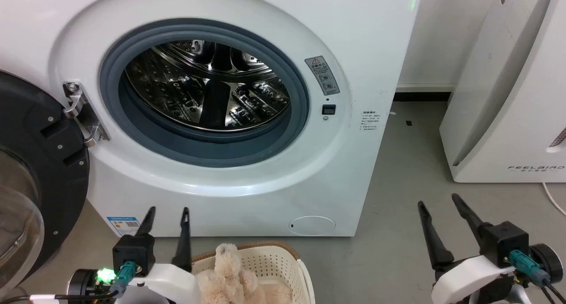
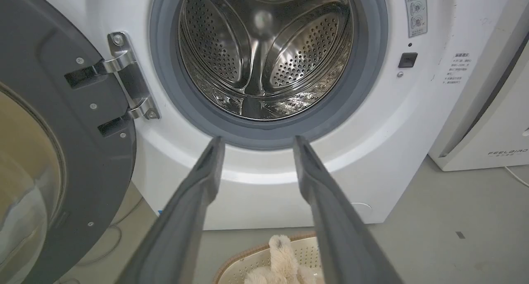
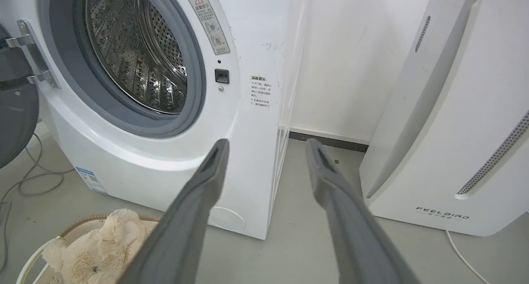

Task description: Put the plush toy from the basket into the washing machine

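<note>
The plush toy (image 1: 230, 277) is lying in the basket (image 1: 274, 259) on the floor (image 1: 398, 171), just in front of the washing machine (image 1: 265, 198). Its dark door (image 1: 40, 162) is hanging open. The left hand (image 1: 169, 209) and right hand (image 1: 437, 200) are both spreading their fingers wide, holding nothing.

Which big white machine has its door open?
The washing machine on the left: its dark round door hangs aside, showing the shiny drum. The FEELBIRD appliance shows no door.

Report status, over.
Left pincer open, empty. Right pincer open, empty. Plush toy in basket. Washing machine door open, nothing blocking.
</note>
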{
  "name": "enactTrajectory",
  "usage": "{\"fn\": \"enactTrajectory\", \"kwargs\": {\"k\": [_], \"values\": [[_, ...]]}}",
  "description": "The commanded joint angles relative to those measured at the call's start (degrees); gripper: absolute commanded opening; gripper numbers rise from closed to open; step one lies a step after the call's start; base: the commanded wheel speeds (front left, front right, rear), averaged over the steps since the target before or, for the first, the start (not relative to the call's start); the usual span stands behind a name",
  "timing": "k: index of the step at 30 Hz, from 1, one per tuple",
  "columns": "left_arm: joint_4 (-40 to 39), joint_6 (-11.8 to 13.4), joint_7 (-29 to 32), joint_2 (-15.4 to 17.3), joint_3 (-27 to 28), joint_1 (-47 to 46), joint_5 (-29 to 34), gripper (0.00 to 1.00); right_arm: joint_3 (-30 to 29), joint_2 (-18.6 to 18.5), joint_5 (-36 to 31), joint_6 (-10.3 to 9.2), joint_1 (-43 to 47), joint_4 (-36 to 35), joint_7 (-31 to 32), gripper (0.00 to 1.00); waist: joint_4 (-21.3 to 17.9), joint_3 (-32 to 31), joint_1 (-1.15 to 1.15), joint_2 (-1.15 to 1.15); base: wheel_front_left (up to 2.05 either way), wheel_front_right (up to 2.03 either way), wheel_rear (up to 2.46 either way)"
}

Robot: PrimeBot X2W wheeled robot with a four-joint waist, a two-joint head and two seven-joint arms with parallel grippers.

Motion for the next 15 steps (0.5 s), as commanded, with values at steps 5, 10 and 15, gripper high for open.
{"fn": "enactTrajectory", "kwargs": {"k": [5, 10, 15], "values": [[0.08, 0.26, -0.73, 0.0, -0.35, 0.04, -0.22, 1.0, -0.3, 0.0, 0.58, 0.0, 0.1, 0.01, -0.73, 1.0, -0.05, 0.15, 0.0, 0.0, 0.0, 0.0, 0.0], [0.25, 0.42, -1.33, 0.0, -0.67, 0.01, -0.45, 1.0, -0.75, 0.0, 0.76, 0.0, 0.1, 0.02, -1.33, 1.0, -0.14, 0.47, 0.0, 0.0, 0.0, 0.0, 0.0], [0.75, 0.42, -1.93, 0.0, -1.07, -0.2, -0.65, 1.0, -1.08, 0.0, 0.82, -0.01, -0.09, 0.12, -1.93, 1.0, -0.3, 1.08, 0.0, 0.0, 0.0, 0.0, 0.0]]}}
